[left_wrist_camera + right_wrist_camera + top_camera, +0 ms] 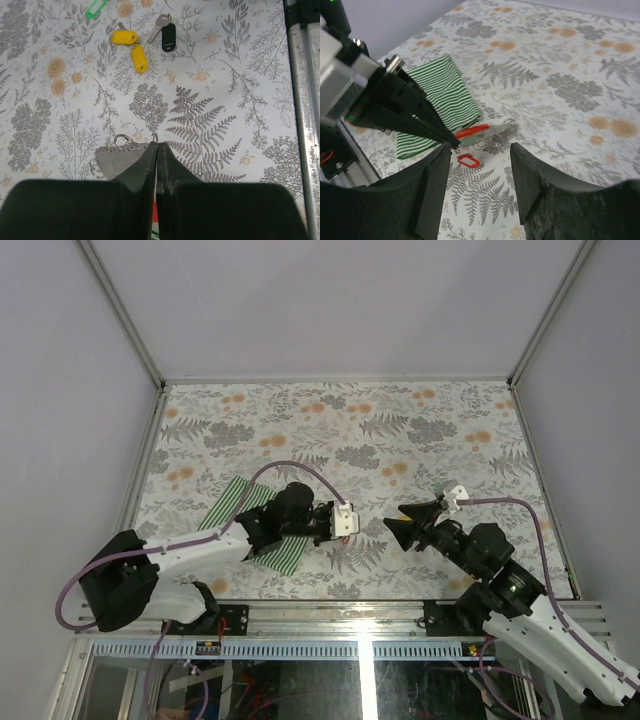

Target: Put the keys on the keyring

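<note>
The left gripper [156,150] was fully closed, pinching the keyring [471,131] at its red strap just right of the striped cloth [440,95], the right gripper [480,148] stood part open and empty nearby, and the keys [138,57] lay loose on the table [225,100] farther right.

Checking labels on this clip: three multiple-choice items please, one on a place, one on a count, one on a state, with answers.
1. Where is the striped cloth? A) beneath the left arm B) far right corner C) near right corner
2. How many yellow key tags show in the left wrist view? A) one B) two C) four
3. How are the right fingers? A) shut on a key B) open, empty C) shut, empty
1 A: the arm crosses over it. 2 B: two lie beside the black-headed key. 3 B: a clear gap, nothing between them.
</note>
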